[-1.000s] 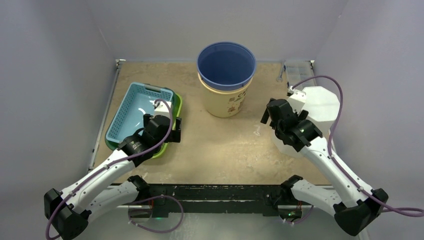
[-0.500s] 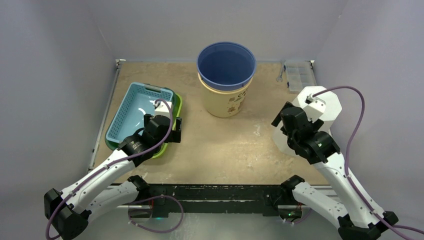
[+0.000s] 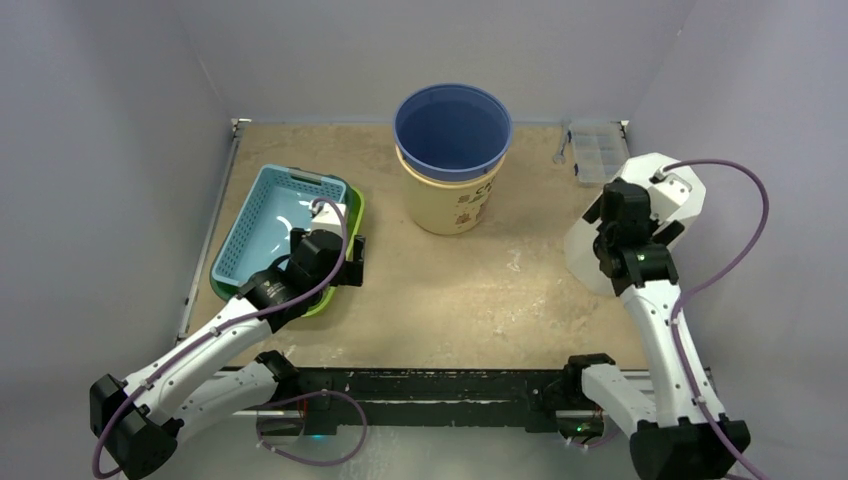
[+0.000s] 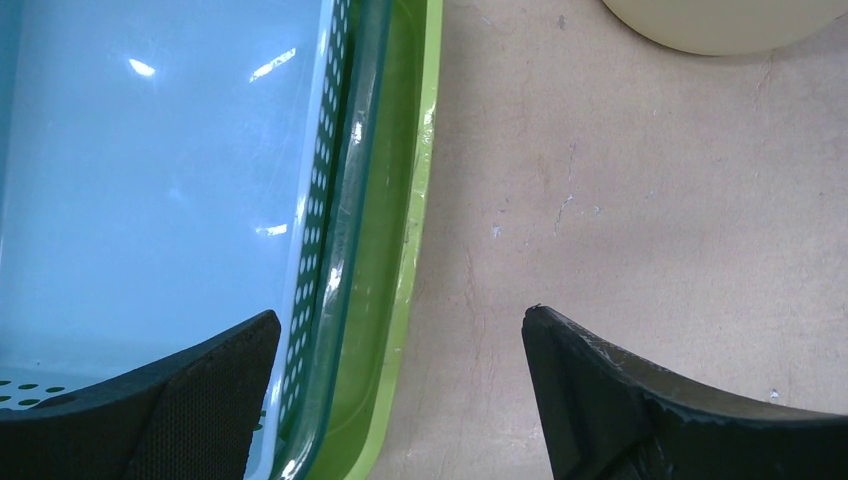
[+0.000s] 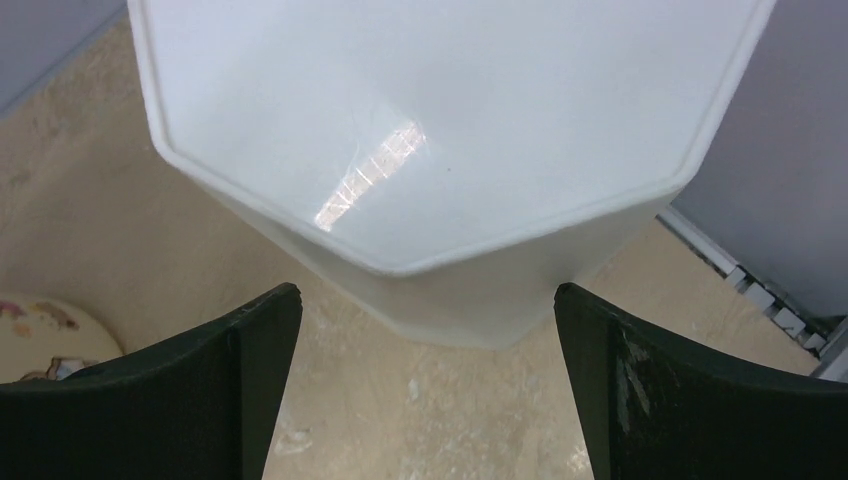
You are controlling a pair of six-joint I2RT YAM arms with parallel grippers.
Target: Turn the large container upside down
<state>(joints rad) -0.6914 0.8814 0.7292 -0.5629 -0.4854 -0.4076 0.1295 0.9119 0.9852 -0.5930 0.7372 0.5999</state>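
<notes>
We are looking at the container [image 3: 585,255] at the counter's [image 3: 450,290] 3 o'clock edge. It is white and eight-sided, with its closed flat face turned up. Whether it is standing flat or tipping we cannot tell, since the right arm is covering its middle. The right pincer [image 5: 425,295] is hovering over that flat face with its fingers spread wide, holding nothing — in the wrist view the face is beyond the fingertips, and we are seeing no contact. At 9 o'clock a blue basket [image 3: 300,178] is sitting inside a green one [image 4: 385,300]. The left pincer [image 4: 400,318] is hanging open over their 3 o'clock rim — one finger above the blue basket, the other above bare counter, gripping nothing. At 12 o'clock a blue bucket [image 3: 452,135] is nesting in a cream one [image 3: 445,210].
</notes>
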